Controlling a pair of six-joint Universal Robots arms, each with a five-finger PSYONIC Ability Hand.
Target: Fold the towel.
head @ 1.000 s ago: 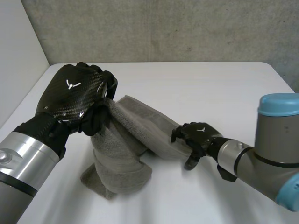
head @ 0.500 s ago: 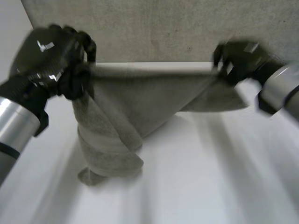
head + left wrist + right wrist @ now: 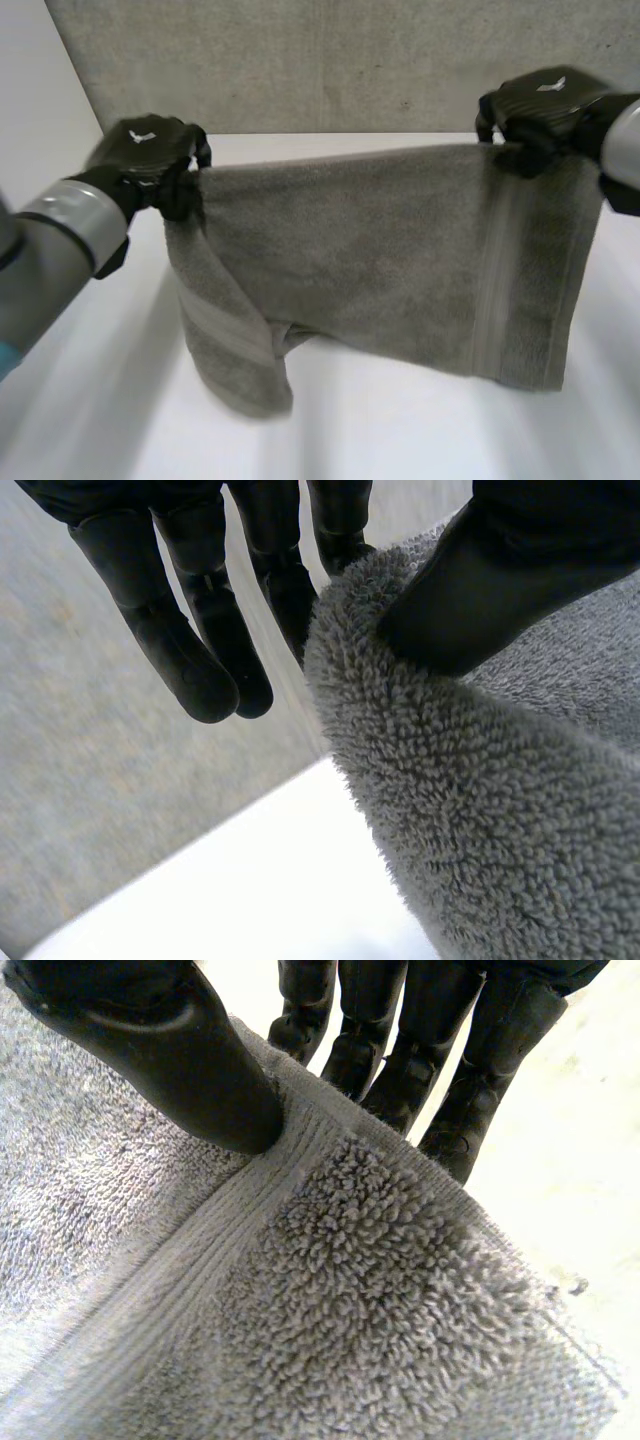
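A grey towel (image 3: 380,260) hangs spread in the air above the white table (image 3: 400,420), stretched between my two hands. My left hand (image 3: 150,160) pinches the towel's upper left corner; in the left wrist view its thumb (image 3: 500,570) presses the pile (image 3: 500,810) against the fingers (image 3: 210,630). At the upper right corner, beside the woven band, my right hand (image 3: 545,105) holds the cloth. The right wrist view has its thumb (image 3: 150,1040) on the towel (image 3: 330,1300), with the fingers (image 3: 430,1040) behind the edge. The lower left part hangs folded and bunched.
A grey concrete wall (image 3: 330,60) stands behind the table. A pale wall (image 3: 30,110) runs along the left side. The table's far edge lies just behind the raised towel.
The right hand has risen and both hands have moved apart, lifting the towel off the table and spreading it. The right hand, open by the heap a second ago, has closed on a corner.
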